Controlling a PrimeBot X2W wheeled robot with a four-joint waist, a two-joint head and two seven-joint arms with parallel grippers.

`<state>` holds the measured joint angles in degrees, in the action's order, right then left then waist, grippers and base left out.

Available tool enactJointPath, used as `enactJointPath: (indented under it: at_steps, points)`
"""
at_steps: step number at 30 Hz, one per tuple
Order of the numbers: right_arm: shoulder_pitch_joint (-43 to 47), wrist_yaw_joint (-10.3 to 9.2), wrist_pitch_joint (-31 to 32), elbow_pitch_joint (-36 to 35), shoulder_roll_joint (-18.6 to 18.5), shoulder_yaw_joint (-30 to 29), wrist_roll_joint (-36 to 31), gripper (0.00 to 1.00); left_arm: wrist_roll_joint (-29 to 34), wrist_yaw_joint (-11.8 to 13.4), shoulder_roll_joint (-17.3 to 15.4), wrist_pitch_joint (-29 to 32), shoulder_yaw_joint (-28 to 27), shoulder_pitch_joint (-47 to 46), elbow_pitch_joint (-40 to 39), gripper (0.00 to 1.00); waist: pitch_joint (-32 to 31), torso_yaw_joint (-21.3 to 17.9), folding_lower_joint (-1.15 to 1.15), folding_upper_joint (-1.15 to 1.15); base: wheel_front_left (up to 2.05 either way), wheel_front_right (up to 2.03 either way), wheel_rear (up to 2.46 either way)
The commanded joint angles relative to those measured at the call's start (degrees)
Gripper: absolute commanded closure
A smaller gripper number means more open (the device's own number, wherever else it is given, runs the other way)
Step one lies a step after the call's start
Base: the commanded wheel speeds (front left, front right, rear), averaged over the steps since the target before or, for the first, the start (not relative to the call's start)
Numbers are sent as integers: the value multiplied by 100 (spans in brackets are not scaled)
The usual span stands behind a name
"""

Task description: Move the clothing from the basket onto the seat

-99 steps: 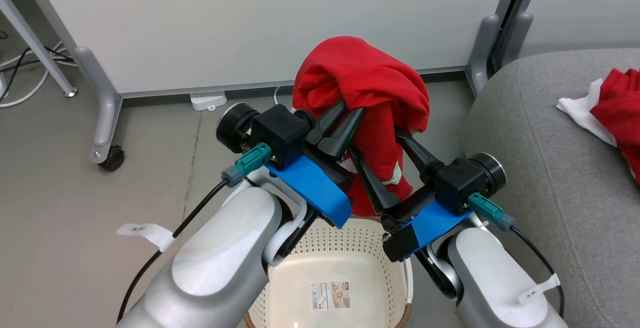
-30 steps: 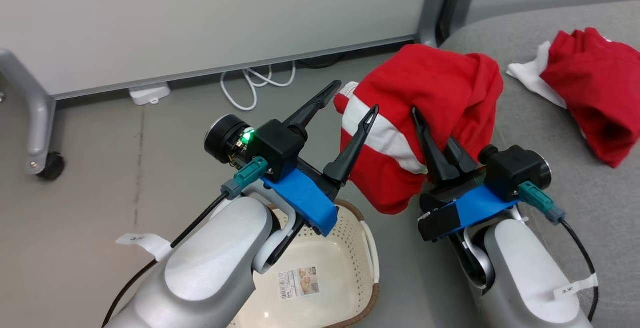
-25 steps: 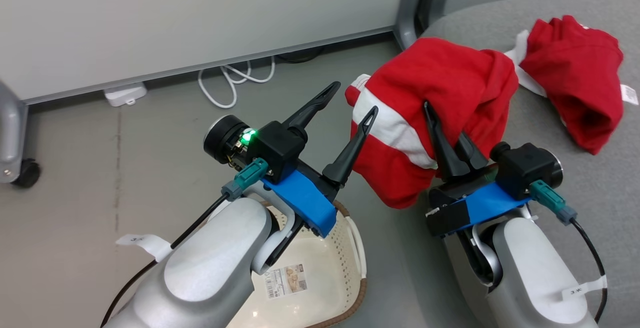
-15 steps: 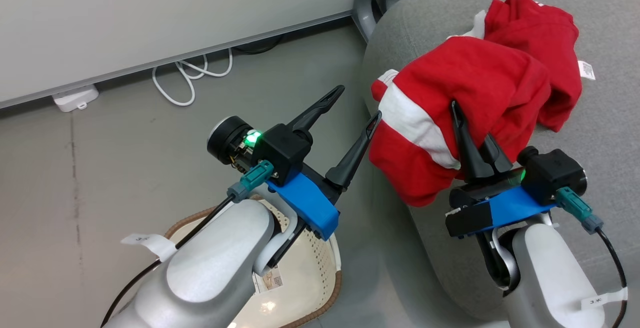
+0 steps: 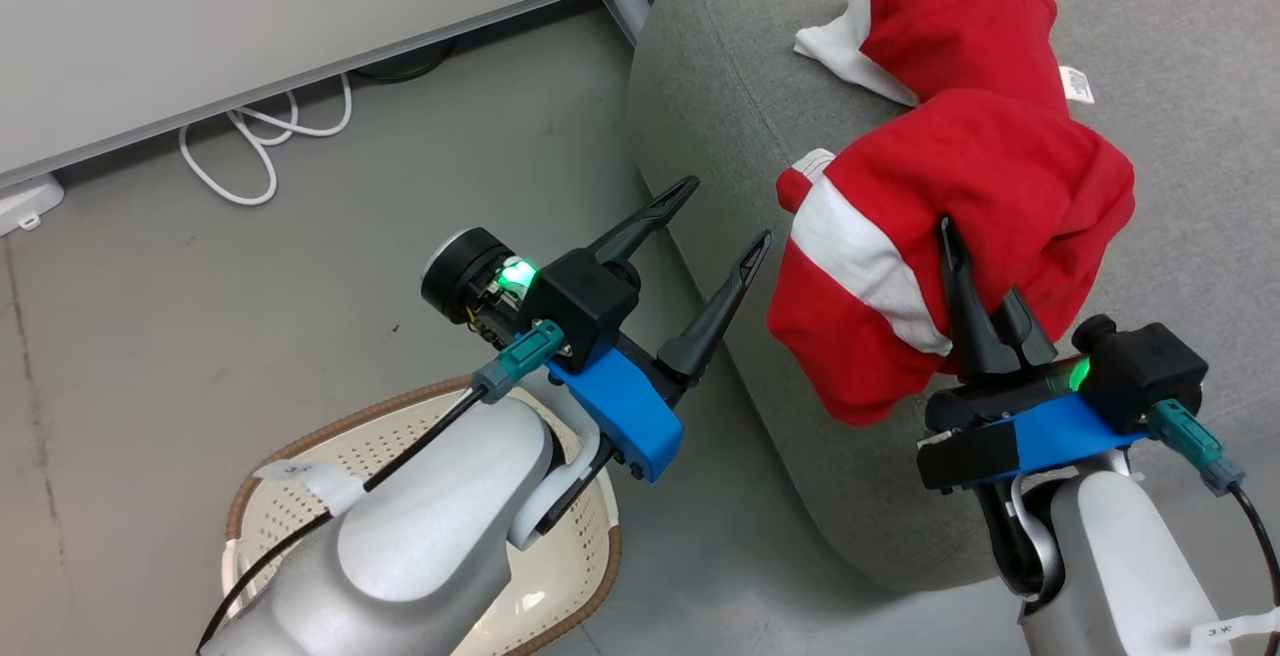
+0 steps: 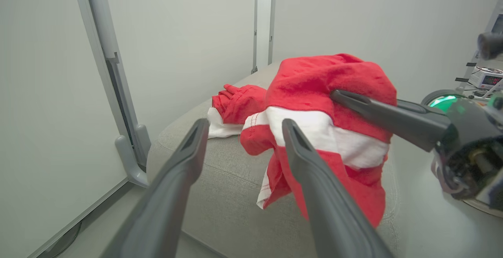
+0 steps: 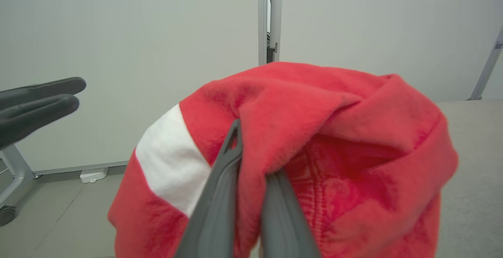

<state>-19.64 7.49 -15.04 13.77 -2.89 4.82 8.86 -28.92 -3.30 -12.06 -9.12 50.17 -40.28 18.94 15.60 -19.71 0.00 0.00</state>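
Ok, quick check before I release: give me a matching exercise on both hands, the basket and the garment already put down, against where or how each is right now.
Things:
1. left hand
2. right hand
3. basket
4. loose garment

States:
A. on the floor
B. lying on the grey seat
C. open, holding nothing
D. shut on the striped garment

Pairs: 1-C, 2-D, 3-A, 4-B

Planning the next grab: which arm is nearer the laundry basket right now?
Left. The left arm hangs directly above the laundry basket, jaws open and empty. The right arm is off to the side over the grey sofa seat, jaws shut on a red garment.
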Motion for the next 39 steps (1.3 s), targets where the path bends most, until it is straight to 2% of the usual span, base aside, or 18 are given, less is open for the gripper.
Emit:
enactJointPath:
  at_steps: [1,10,18,23,29,36,39]
  points:
    - [60,2,-21,-49,2,-22,35,100,27,-6,-21,7,5,-86,18,0,38,-49,0,0,0,0,0]
    - [-135,2,-21,-341,2,-243,74,100,13,11,-66,-30,24,-129,-13,0,154,-97,0,0,0,0,0]
    - [-1235,1,-21,-582,-13,-588,-327,100,143,63,-181,-42,41,-319,-152,0,630,3,0,0,0,0,0]
    - [-2078,1,-21,-752,-304,-1039,-482,100,242,76,-255,-25,38,-515,-261,0,1104,175,0,0,0,0,0]
    - [-2995,2,-20,-901,-697,-1858,-440,100,385,61,-367,27,42,-789,-425,0,1714,307,0,0,0,0,0]
    - [-3690,1,-21,-323,-1395,-2475,-486,100,522,38,-428,49,69,-1107,-548,0,2294,463,0,0,0,0,0]
    - [-3794,1,-20,-26,-1545,-2596,-461,100,541,45,-435,47,72,-1164,-566,0,2416,503,0,0,0,0,0]
